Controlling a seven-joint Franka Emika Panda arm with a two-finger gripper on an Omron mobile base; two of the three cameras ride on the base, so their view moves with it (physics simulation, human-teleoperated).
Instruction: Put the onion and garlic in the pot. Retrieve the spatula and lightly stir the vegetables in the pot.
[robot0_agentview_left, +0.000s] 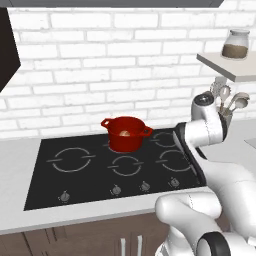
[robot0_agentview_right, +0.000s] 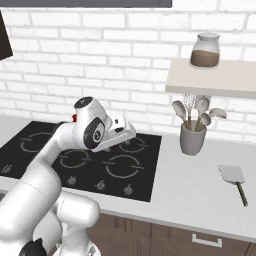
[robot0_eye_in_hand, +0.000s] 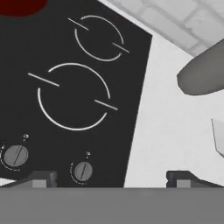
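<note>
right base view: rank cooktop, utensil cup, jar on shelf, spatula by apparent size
Largest to smallest as they look:
1. black cooktop
2. grey utensil cup, counting the spoons standing in it
3. spatula and glass jar: too close to rank; the spatula is longer but thin, the jar bulkier and farther from the camera.

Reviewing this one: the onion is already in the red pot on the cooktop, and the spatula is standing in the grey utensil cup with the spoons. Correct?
Not quite. The onion is in the red pot, but the spatula lies flat on the counter, right of the utensil cup, as the right base view shows.
</note>
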